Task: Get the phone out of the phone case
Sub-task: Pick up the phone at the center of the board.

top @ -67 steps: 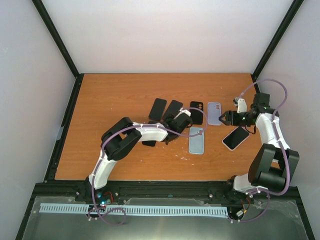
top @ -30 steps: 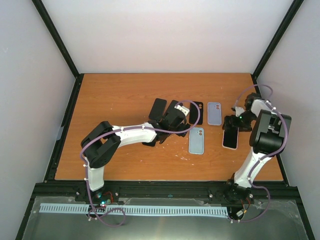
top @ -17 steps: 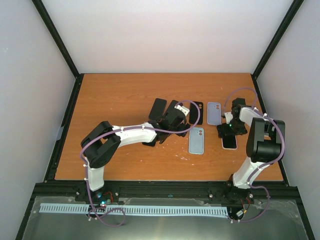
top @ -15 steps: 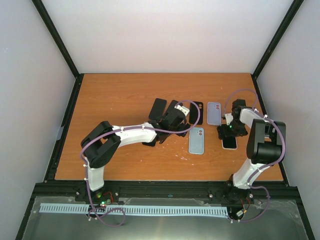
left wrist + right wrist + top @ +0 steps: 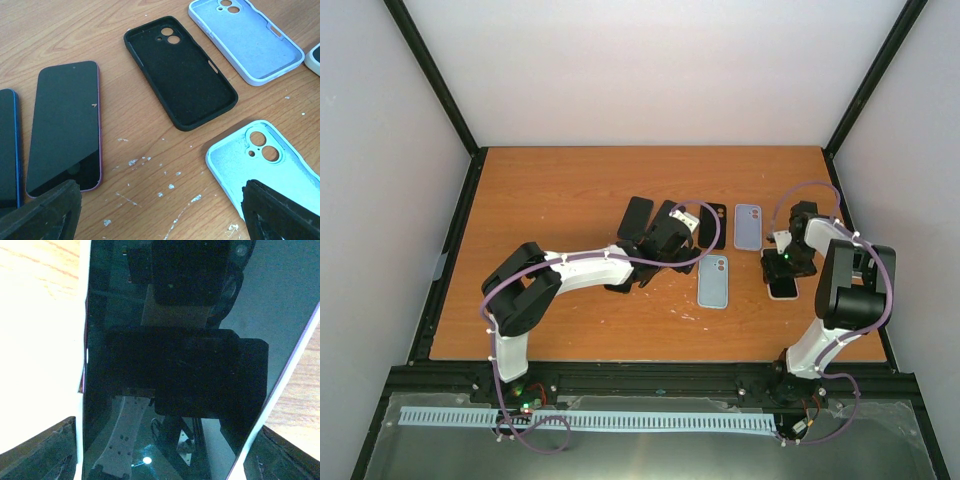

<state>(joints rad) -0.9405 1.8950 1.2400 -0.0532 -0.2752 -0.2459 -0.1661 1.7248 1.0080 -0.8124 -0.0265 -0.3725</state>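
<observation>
Fingers [image 5: 40, 452] of my right gripper [image 5: 162, 452] stand wide astride the phone [image 5: 175, 300], screen-up in its phone case [image 5: 783, 294] at the table's [image 5: 540, 200] right, gripping it, I judge, by its sides, while my left gripper [image 5: 160, 215] hangs wide and empty.

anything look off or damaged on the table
Only minor: white flecks, maybe chips or residue, dot the wooden table between the dark phone and the pale blue case. Nothing looks broken or spilled.
</observation>
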